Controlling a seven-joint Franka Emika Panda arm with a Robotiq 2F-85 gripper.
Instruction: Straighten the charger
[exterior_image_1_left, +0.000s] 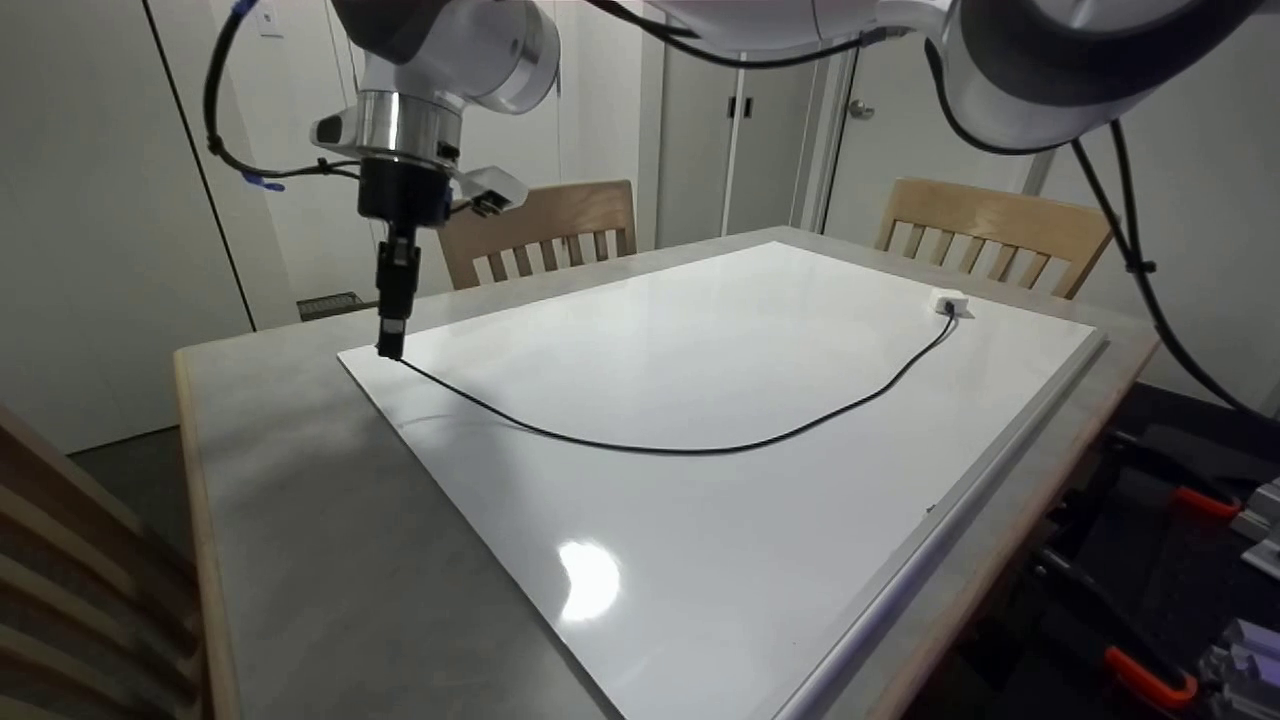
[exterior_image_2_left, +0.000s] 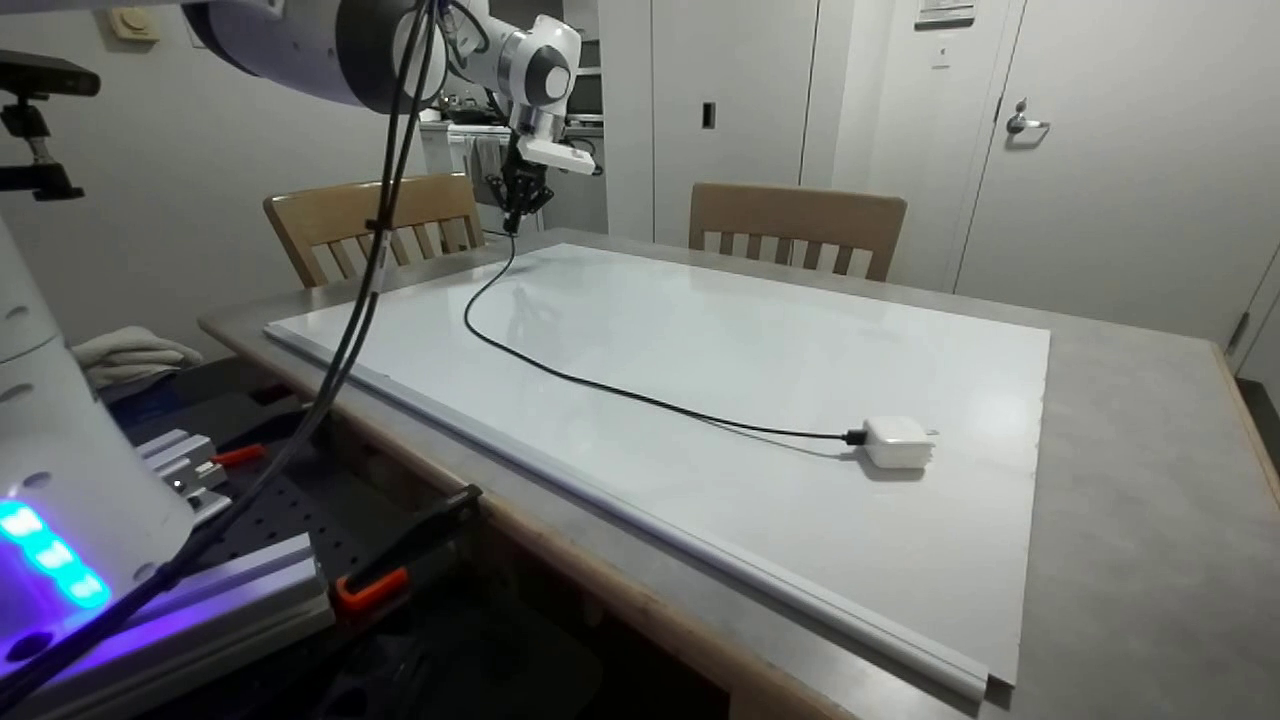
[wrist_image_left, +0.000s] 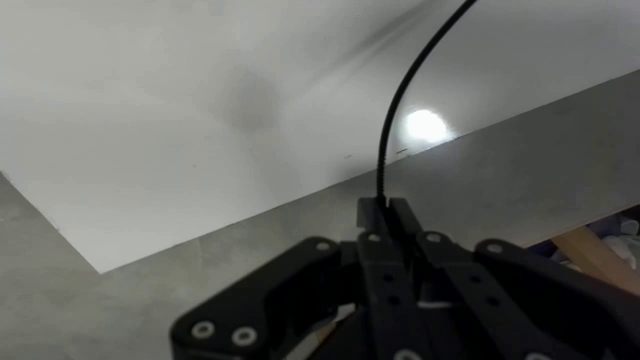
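Observation:
The charger shows as a white plug block (exterior_image_2_left: 897, 442) with a long thin black cable (exterior_image_1_left: 690, 452). Its block lies on the white board, also seen as a small white block (exterior_image_1_left: 946, 301) near the far right. From there the cable (exterior_image_2_left: 600, 385) runs over the board in one wide bend and rises to my gripper (exterior_image_1_left: 391, 352). In the wrist view the gripper (wrist_image_left: 384, 202) is shut on the cable (wrist_image_left: 399, 92), which curves away upward from between the fingertips. The gripper hangs pointing down at the board's end, opposite the block. The cable's held end is hidden or too small to tell.
A glossy white board (exterior_image_1_left: 800, 340) with a raised rail (exterior_image_2_left: 640, 520) along one long side lies on a grey table (exterior_image_1_left: 330, 520). Wooden chairs (exterior_image_2_left: 797, 215) stand around it. Clamps with orange handles (exterior_image_1_left: 1150, 677) sit by the robot's base. Hoses (exterior_image_2_left: 370, 270) hang from the arm.

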